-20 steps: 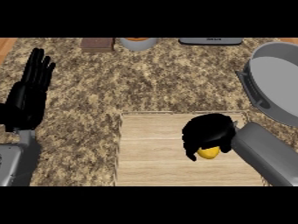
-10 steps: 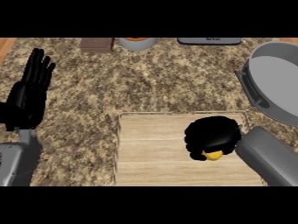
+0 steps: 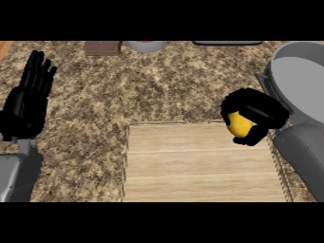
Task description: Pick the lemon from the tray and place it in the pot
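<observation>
- The right hand (image 3: 259,107) is curled around the lemon (image 3: 241,125), whose yellow underside shows below the fingers.
- The lemon is in that grasp at the far right corner of the wooden tray (image 3: 192,166), just beside the near left rim of the grey pot (image 3: 311,90).
- The pot stands on the speckled counter (image 3: 122,85), to the right of the tray.
- The left hand (image 3: 25,104) rests open at the left edge, fingers straight and pointing far.

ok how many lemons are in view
1. The yellow lemon is held in the curled black right hand, over the far right corner of the light wooden tray, beside the grey metal pot. No other shows.
</observation>
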You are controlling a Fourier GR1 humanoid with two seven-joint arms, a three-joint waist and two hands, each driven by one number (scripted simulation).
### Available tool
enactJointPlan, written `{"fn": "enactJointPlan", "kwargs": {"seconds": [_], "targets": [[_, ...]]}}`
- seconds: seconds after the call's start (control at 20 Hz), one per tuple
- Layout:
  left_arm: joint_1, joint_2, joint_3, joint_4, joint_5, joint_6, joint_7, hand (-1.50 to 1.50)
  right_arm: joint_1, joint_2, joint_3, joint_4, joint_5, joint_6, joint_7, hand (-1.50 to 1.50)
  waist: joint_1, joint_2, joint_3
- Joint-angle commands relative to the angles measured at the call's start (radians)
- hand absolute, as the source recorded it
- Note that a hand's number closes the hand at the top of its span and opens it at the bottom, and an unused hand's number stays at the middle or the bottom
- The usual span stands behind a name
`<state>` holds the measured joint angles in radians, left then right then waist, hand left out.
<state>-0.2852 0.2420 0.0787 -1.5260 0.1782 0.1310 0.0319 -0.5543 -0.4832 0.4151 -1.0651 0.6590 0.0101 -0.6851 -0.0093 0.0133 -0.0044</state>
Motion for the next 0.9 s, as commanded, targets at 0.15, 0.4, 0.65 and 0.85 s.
{"fn": "enactJointPlan", "kwargs": {"seconds": [0.15,0.4,0.65,0.85], "targets": [[0.001,0.003,-0.001,-0.003,-0.003,0.000,0.000,0.00,-0.087,-0.006,-0.264,0.167,-0.013,-0.160,0.481,1.50,-0.001,0.009,-0.007],[-0.002,0.000,-0.009,-0.005,-0.003,-0.006,-0.002,0.00,-0.183,-0.039,-0.391,0.241,0.056,-0.345,0.828,1.50,0.029,0.005,-0.011],[-0.018,-0.004,-0.031,-0.010,-0.005,-0.021,0.003,0.00,-0.285,-0.095,-0.442,0.320,0.210,-0.522,1.164,1.50,0.072,0.012,-0.013],[-0.030,-0.018,-0.039,0.005,-0.004,-0.021,-0.003,0.00,-0.371,-0.117,-0.440,0.395,0.374,-0.612,1.462,1.50,0.088,0.014,-0.010]]}}
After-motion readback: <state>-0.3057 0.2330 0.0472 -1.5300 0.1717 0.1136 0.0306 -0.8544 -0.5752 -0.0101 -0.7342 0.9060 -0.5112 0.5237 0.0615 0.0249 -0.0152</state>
